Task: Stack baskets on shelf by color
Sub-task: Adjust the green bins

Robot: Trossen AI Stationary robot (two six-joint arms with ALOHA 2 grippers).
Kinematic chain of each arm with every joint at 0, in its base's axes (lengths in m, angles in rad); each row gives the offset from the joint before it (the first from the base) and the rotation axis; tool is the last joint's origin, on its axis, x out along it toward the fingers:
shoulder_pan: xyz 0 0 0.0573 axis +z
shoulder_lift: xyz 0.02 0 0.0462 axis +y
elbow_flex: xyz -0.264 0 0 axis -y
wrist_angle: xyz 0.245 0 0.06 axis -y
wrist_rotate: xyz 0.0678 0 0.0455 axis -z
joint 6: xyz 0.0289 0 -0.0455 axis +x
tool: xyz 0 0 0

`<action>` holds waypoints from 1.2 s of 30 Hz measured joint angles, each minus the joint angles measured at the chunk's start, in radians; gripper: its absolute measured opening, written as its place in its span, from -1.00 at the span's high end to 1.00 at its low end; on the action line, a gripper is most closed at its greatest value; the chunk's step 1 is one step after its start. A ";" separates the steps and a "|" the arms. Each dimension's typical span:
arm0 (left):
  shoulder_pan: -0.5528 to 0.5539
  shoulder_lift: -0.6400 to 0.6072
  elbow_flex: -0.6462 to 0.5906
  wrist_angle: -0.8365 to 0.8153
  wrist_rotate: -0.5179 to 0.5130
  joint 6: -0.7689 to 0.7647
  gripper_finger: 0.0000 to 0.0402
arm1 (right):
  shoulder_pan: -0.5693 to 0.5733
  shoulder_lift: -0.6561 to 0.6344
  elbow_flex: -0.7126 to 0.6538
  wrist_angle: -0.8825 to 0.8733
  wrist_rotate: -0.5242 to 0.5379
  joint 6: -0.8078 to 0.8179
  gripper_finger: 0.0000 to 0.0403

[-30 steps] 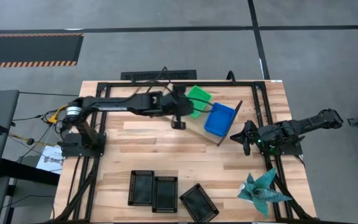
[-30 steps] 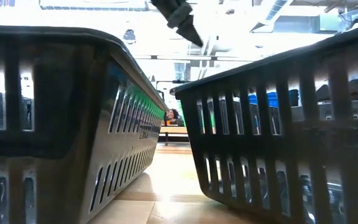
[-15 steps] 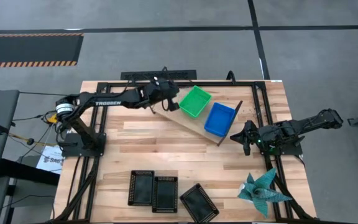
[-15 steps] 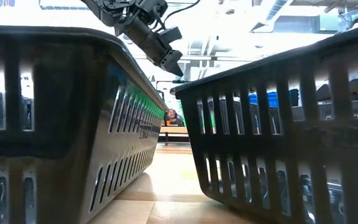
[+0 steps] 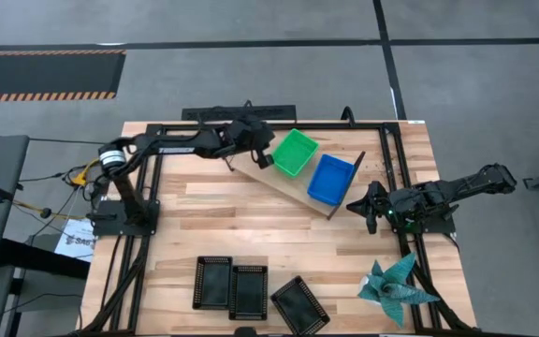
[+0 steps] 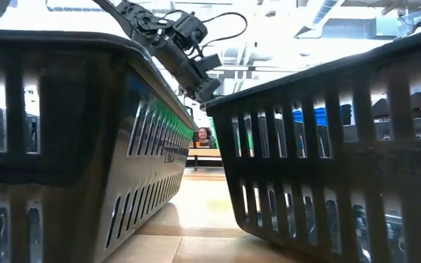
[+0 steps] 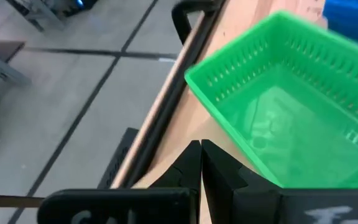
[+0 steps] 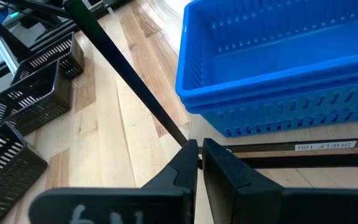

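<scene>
slatted wooden tabletop carrying a light wooden shelf board with green mesh baskets and blue mesh baskets stacked on it. three black mesh baskets wait near the front edge. left gripper, closed and empty, hangs beside the green; right gripper, nearly closed and empty, rests beside the shelf's end. next, probably: fetch a black basket.

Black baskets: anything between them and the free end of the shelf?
Nothing visible. The three black baskets sit at the table's near edge; bare table lies between them and the shelf. The green and blue stacks fill its other spots. The left pincer, shut, hovers at that free end.
</scene>
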 joint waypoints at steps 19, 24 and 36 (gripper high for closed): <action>0.009 0.080 0.028 -0.078 0.079 -0.074 1.00 | 0.000 0.000 0.000 0.002 0.000 0.000 0.75; -0.004 0.080 0.027 -0.089 0.078 -0.083 1.00 | 0.000 0.000 0.000 0.002 0.000 0.000 0.75; -0.052 0.106 0.027 -0.127 0.153 -0.093 1.00 | 0.000 0.000 -0.001 0.008 0.000 0.000 0.75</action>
